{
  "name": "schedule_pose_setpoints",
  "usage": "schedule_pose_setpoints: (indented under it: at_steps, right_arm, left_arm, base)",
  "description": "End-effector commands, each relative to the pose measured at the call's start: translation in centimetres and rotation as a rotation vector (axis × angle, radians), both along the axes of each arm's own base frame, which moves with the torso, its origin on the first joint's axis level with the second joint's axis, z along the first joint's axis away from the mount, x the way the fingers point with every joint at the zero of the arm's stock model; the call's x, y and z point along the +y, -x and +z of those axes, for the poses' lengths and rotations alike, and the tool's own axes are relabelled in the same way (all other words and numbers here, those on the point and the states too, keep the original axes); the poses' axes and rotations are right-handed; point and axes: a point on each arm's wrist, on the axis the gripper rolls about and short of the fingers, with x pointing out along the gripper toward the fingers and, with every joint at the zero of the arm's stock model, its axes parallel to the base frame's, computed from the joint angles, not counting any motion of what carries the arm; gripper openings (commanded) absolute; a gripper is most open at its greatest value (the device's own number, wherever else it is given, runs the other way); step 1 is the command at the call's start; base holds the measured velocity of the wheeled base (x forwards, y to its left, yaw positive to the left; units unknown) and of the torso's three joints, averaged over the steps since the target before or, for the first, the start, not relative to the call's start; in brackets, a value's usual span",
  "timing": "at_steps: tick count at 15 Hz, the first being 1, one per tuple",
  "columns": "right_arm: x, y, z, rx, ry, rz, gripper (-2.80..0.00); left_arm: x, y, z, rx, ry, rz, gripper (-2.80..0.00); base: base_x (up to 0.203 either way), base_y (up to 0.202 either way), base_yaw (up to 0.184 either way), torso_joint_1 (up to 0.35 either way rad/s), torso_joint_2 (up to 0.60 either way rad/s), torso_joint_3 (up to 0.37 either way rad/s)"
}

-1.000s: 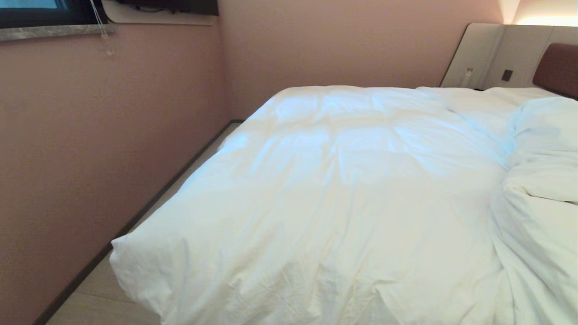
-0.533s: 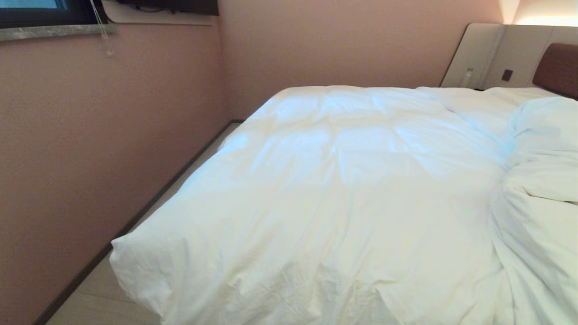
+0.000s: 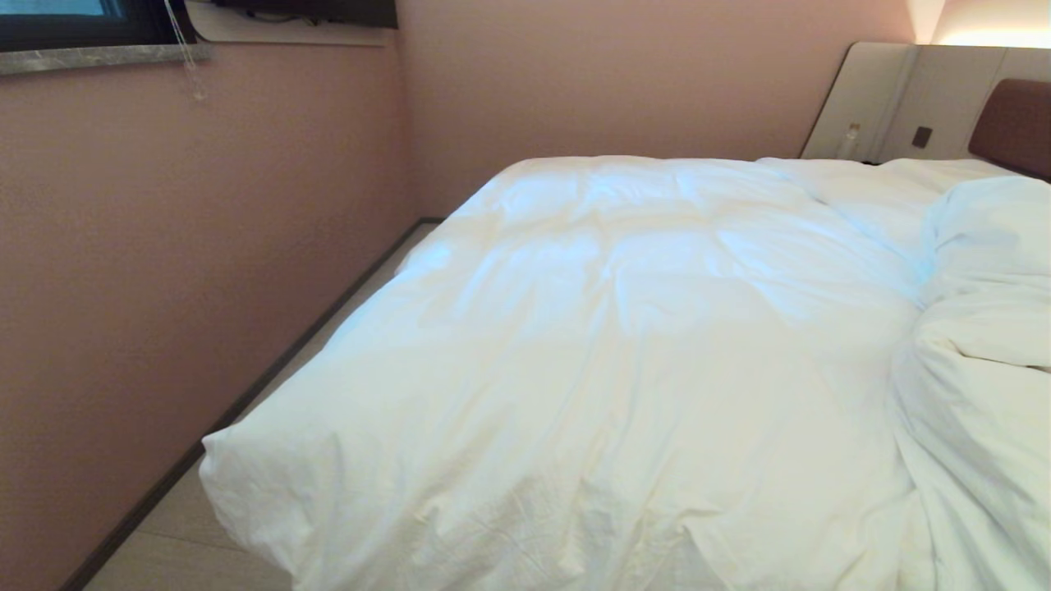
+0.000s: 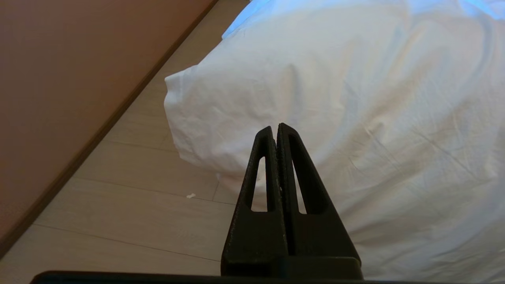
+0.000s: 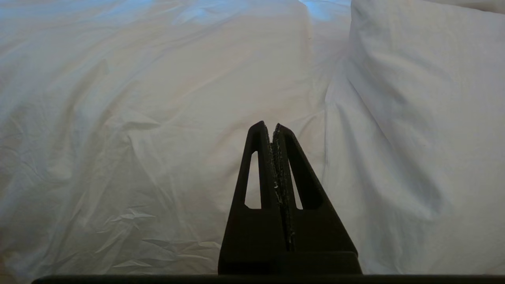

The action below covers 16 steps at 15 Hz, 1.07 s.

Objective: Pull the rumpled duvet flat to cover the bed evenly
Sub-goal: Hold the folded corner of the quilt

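Duvet [image 3: 624, 345] spread over most of bed [image 3: 1015, 123], creased, faint stitched squares, near-left corner [image 3: 222, 460] puffed and hanging off mattress edge over floor [image 3: 176, 525]. Right part bunched up in thick rumpled mound [image 3: 977, 345], possibly folded back on itself, hard to tell. Brown headboard peeking out far right. Pink wall [image 3: 164, 246] along left, narrow strip of floor between it and bed. Left gripper [image 4: 275, 127] pinched closed, empty, held off near-left duvet corner, above floor. Right gripper [image 5: 270, 125] closed tight too, holding nothing, pointing at duvet just left of mound. Neither arm visible in head view.
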Motion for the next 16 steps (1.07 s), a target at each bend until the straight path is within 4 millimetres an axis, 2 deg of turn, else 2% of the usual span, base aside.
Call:
schedule_pose_setpoints:
  at_steps: [1,8,14,16]
  right_arm:
    - [0.00,-0.01,0.00,0.001,0.000,0.000,-2.80]
    - [0.00,-0.01,0.00,0.001,0.000,0.000,-2.80]
    - [0.00,-0.01,0.00,0.001,0.000,0.000,-2.80]
    - [0.00,-0.01,0.00,0.001,0.000,0.000,-2.80]
  left_arm:
    - [-0.01,-0.01,-0.05,0.001,-0.009,-0.004,-2.80]
    - [0.00,-0.01,-0.03,0.000,-0.007,-0.002,-2.80]
    - [-0.01,-0.01,-0.03,0.000,-0.006,-0.004,-2.80]
    - [0.00,-0.01,-0.03,0.000,-0.011,-0.002,-2.80]
  base:
    - [0.000,0.000,0.000,0.000,0.00,0.000]
    - [0.000,0.000,0.000,0.000,0.00,0.000]
    - [-0.173,0.000,-0.001,0.003,0.00,0.001]
    - [0.000,0.000,0.000,0.000,0.00,0.000]
